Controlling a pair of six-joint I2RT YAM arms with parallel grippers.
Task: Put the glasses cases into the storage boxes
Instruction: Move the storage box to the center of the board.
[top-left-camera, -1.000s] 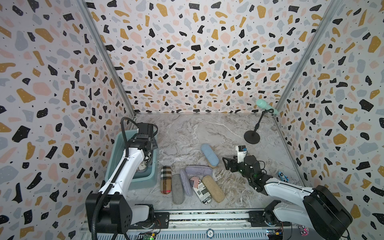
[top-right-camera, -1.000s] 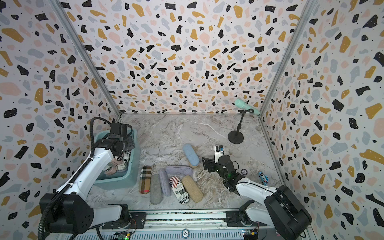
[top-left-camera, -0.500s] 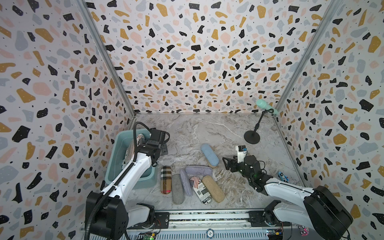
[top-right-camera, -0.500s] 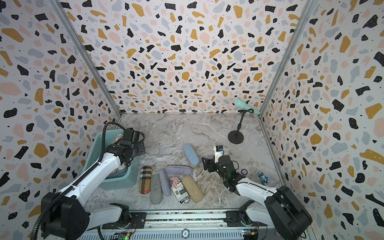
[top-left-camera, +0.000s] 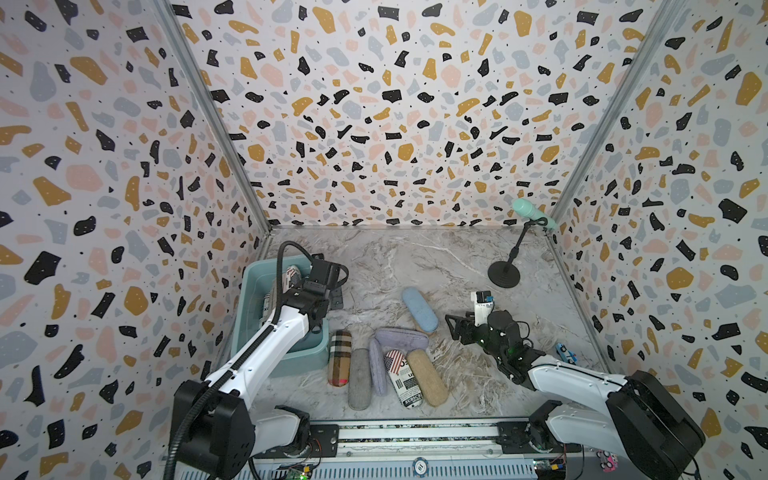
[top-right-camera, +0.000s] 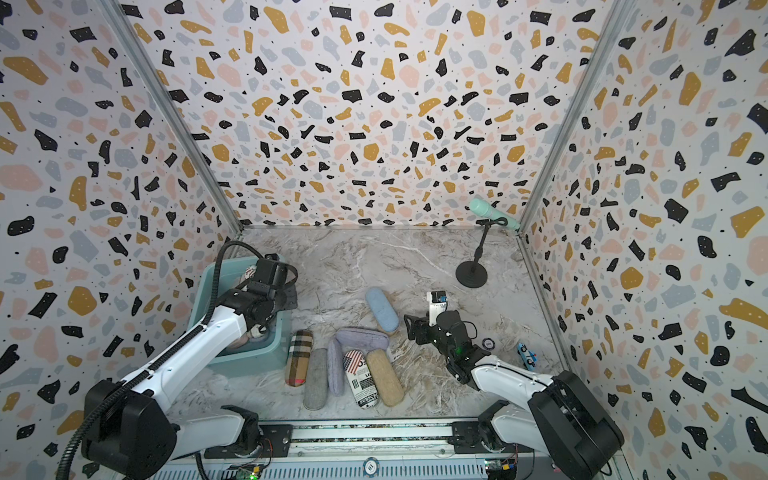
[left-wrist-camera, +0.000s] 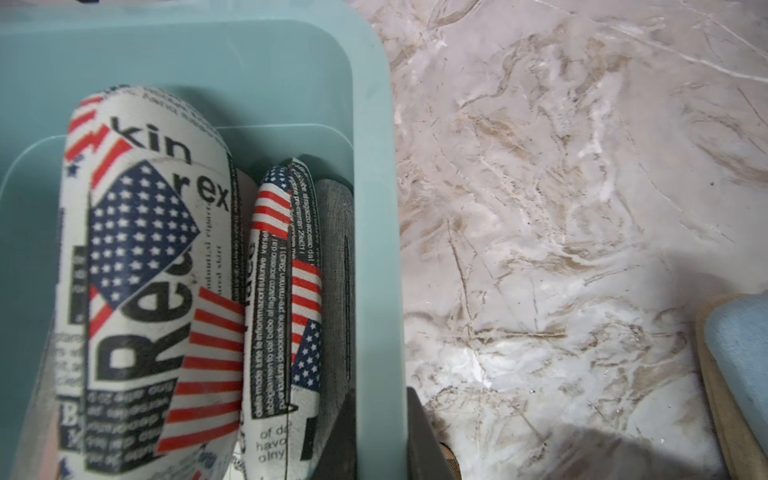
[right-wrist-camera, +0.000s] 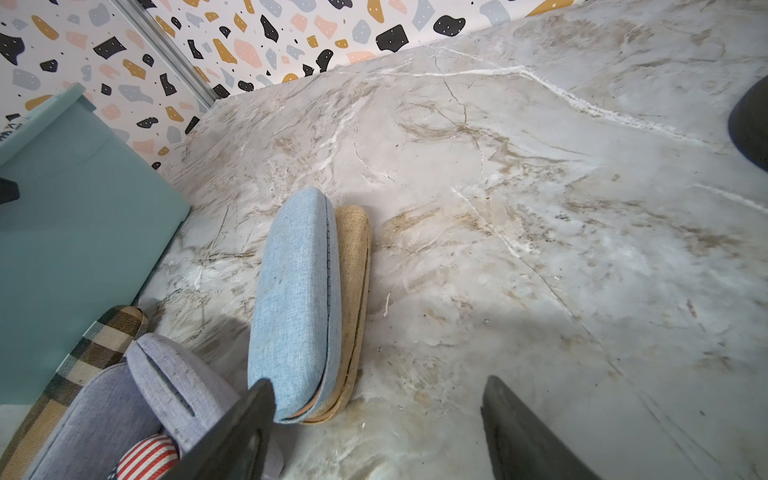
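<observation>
The teal storage box stands at the left of the table. My left gripper is shut on its right wall, one finger inside and one outside. Two newsprint glasses cases and a grey one lie inside. On the table lie a plaid case, a grey case, two lavender cases, a newsprint case and a tan case. A light blue case rests on another tan case. My right gripper stands open just short of the blue case's near end, holding nothing.
A mint microphone on a black stand is at the back right. A small blue toy car and a round token lie near the right wall. Terrazzo walls close three sides; a metal rail runs along the front.
My left gripper moved right to the storage box's wall and shut on it. My right gripper has narrowed a little and stayed in place.
</observation>
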